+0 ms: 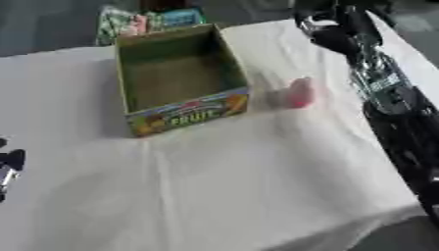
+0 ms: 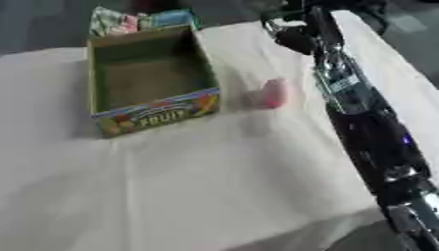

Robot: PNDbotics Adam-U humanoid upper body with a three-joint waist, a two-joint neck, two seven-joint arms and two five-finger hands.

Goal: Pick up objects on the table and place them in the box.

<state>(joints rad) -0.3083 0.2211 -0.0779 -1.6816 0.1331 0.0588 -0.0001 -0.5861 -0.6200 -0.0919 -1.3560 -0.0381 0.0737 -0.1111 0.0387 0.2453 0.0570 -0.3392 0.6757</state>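
Pink object stands upright on the surface, just beside the box; my right hand is well beyond it, and I cannot tell its fingers' state. Left hand shows only here. Right eye view: same layout, no left hand.

White cloth on table; colourful packets behind, at far edge.
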